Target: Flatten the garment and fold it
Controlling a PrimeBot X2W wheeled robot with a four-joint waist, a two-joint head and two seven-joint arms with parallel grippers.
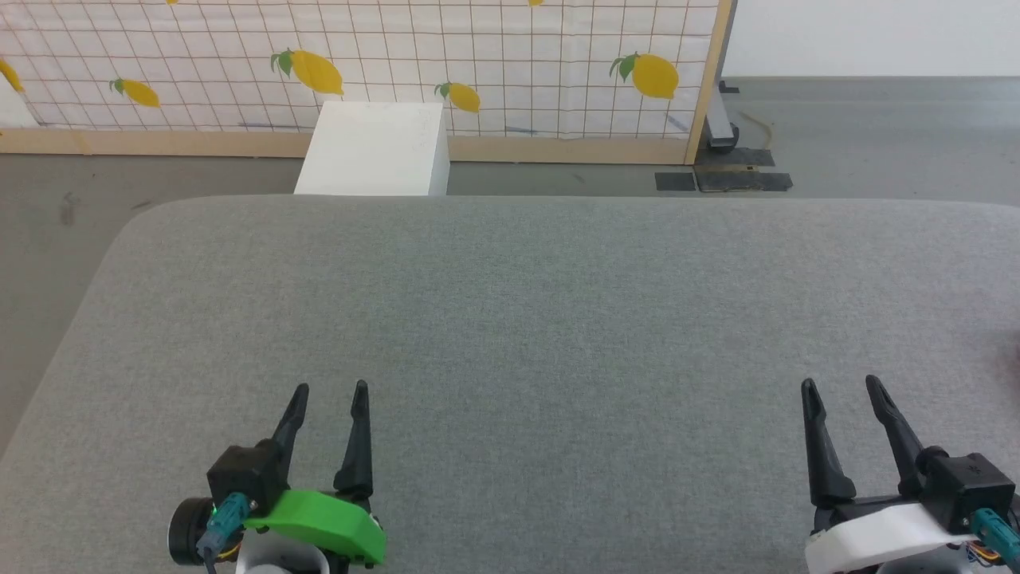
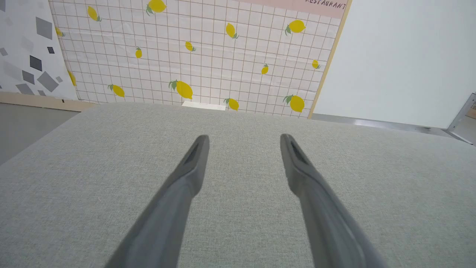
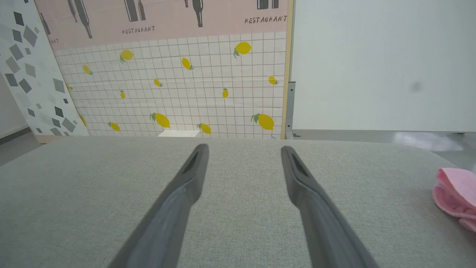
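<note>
Pointing away across the grey cloth-covered counter (image 1: 510, 287), both arms sit at its near edge and nothing is in either grasp. Left tool (image 1: 331, 387), down in the lower left of the head view with its green wrist cover (image 1: 319, 518), has its two dark fingers (image 2: 186, 178) spread well apart, with bare grey fabric showing between them in its own wrist view. Right tool (image 1: 840, 381), lower right with a white wrist cover (image 1: 872, 530), is just the same: fingers splayed wide, gripping nothing.

And the garment (image 3: 455, 195)? Look to the right wrist view: a light pink bunch of soft cloth, crumpled with folds stacked on one another. It lies on the counter at the far right edge of that view, cut off by the frame, well apart from the right tool's fingers and off to their right. How it is laid out I cannot tell from so small a piece.

Beyond the counter's far edge, a white box (image 1: 374, 147) stands on the grey floor (image 1: 876, 135) against a gridded panel printed with yellow lemons (image 1: 478, 56), and dark tape patches (image 1: 725, 181) mark the floor near the panel's wooden post
</note>
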